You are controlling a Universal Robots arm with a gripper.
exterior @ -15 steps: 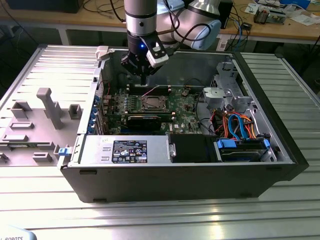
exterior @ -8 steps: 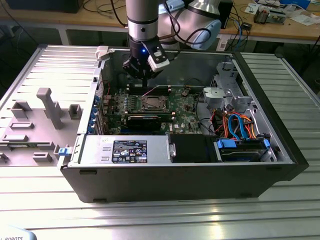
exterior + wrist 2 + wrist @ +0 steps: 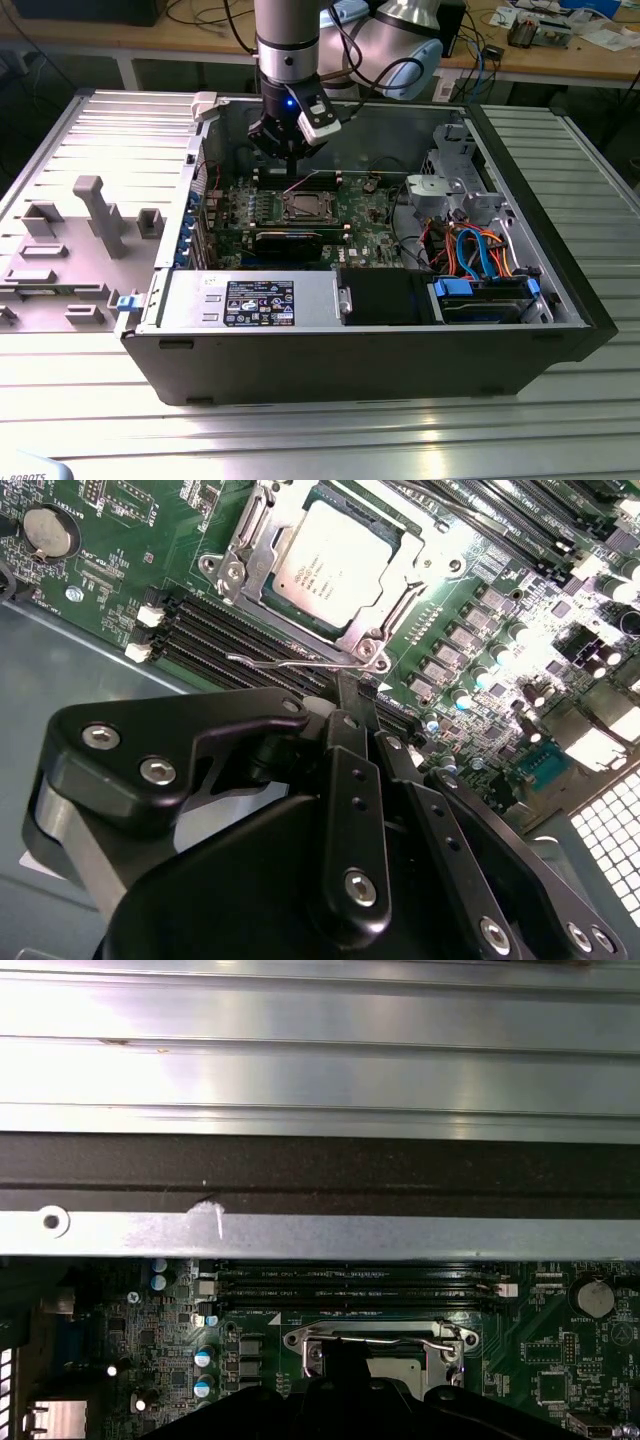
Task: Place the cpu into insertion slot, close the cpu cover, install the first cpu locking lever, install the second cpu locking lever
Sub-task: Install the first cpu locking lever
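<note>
1. Exterior view: your gripper (image 3: pixel 287 148) hangs just above the insertion slot (image 3: pixel 305 207).
2. Second wrist view: the cpu (image 3: pixel 330 565) is seated and the cpu cover (image 3: pixel 250 555) is down. The claw is drawn together, tips at a loose locking lever (image 3: pixel 265 663).
3. First wrist view: the cover lies flat, so latching the levers looks like what is left.

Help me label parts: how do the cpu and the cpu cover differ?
The cpu is a solid, dull grey square; the cpu cover is a shinier open frame with a cut-out. The cpu sits in the middle; the cpu cover lies around its edges. Both are flat, square metal.
</note>
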